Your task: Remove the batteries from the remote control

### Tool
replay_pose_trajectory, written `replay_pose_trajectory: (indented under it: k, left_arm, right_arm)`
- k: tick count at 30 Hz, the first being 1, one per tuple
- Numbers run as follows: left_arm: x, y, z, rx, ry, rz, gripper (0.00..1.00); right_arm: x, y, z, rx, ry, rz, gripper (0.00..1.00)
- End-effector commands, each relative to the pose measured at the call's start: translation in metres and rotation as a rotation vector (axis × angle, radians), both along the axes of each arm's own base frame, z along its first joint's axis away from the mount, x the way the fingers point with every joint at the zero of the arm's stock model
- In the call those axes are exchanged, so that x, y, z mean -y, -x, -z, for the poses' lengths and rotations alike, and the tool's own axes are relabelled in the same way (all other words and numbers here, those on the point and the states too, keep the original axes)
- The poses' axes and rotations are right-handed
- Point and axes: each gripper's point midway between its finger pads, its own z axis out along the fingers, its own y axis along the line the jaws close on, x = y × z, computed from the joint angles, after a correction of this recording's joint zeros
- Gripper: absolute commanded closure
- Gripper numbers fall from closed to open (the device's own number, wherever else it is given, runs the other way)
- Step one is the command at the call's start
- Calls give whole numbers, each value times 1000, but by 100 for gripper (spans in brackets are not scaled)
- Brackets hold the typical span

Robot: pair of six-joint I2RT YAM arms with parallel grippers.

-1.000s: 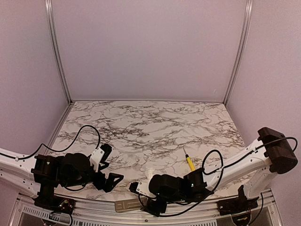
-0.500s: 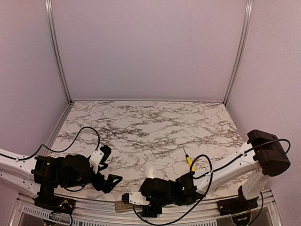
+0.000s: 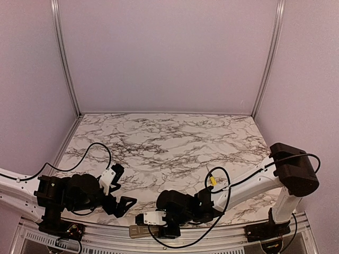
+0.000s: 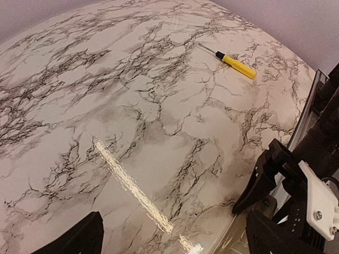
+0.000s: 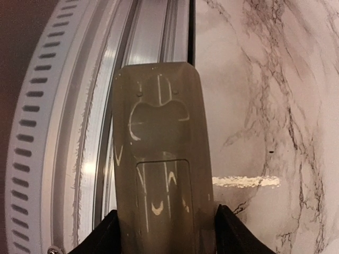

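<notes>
Between the jaws of the right gripper [image 5: 165,230] lies the remote control [image 5: 159,153]. One finger stands against each long edge, but we cannot tell if they already press it. Its grey-beige back faces up, which we judge is right for reaching the recess. The outline of a rectangular lid [image 5: 165,203] shows just ahead of the fingertips, so the batteries are hidden, probably inside. We can read no brand or writing, only moulded shapes and bright reflections. The handset rests partly on the metal rail [image 5: 143,37] to the left of the jaws, with the marble table [image 5: 275,95] to their right. The left gripper [image 3: 123,186] waits with its jaws wide apart and nothing between them. Far beyond it lies a yellow screwdriver [image 4: 235,65].
</notes>
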Motion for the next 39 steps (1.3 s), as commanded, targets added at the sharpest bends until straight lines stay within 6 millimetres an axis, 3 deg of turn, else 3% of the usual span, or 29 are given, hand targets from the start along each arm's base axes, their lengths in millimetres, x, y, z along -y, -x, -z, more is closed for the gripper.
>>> replay_pose_trajectory:
  k: [1,6,13,21,29,32,39]
  left_arm:
    - [0,2,-3,12,8,15,3]
    - [0,2,-8,17,24,20,3]
    - [-1,2,-16,15,57,14,3]
    - [1,-5,-31,5,138,-53,4]
    - [22,0,-43,-24,236,-1,4]
    - [31,7,-47,-52,286,66,4]
    - [41,15,-59,-123,410,183,4]
  right_arm:
    - [9,-1,17,-37,60,-10,51]
    - [6,-2,10,-45,55,-8,67]
    - [0,-12,-10,1,17,26,69]
    - [13,-69,-54,278,-77,248,70]
    - [35,-96,-109,489,-217,391,73]
    - [41,-92,-125,534,-269,388,73]
    - [45,-80,-142,614,-322,370,76]
